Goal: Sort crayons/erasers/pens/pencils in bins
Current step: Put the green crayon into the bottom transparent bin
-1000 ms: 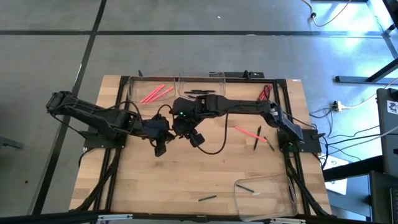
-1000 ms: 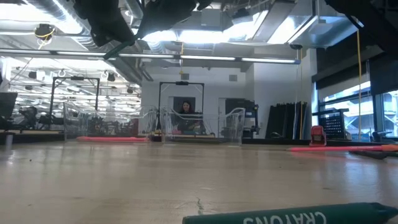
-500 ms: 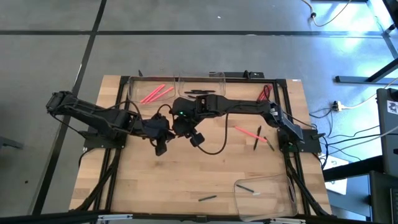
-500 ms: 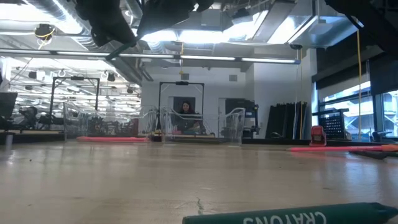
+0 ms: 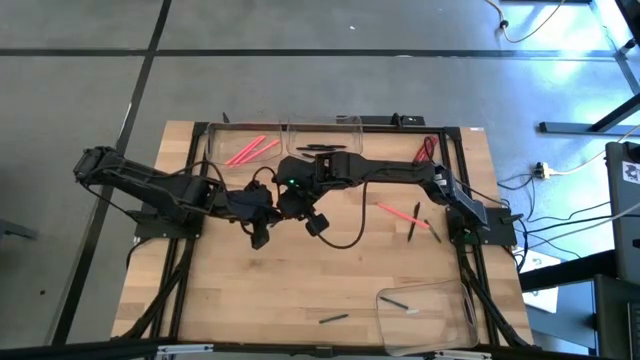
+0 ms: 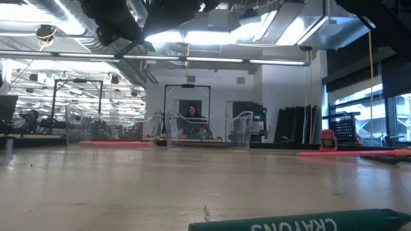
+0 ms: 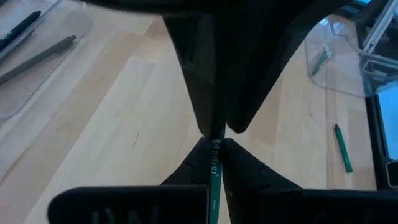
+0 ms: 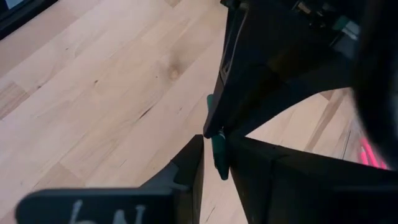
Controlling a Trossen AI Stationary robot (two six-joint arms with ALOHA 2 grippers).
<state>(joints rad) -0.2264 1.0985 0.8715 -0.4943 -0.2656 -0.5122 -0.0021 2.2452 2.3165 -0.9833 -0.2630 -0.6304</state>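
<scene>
Down at the near edge of the wooden table, a green crayon lies on its side, label upside down from where I stand. Just beyond it, off to the right, sits a clear bin with one thin stick inside.

Up over the middle of the table, both arms meet nose to nose. The left gripper is pinched tight on a green pencil, with the printed shaft running between its fingertips. The right gripper comes in from the opposite side onto that same pencil and sits narrowly around it; whether it actually bites, I cannot tell. The pencil hangs in the air above bare wood, between the two pincers.

Further right, a pink-red stick and a dark stick lie loose on the boards, near each other.

At the far edge, two more clear bins stand side by side: the left one holds pink-red sticks, the middle one holds black pens.

Past the table, a person sits deep in the room.
</scene>
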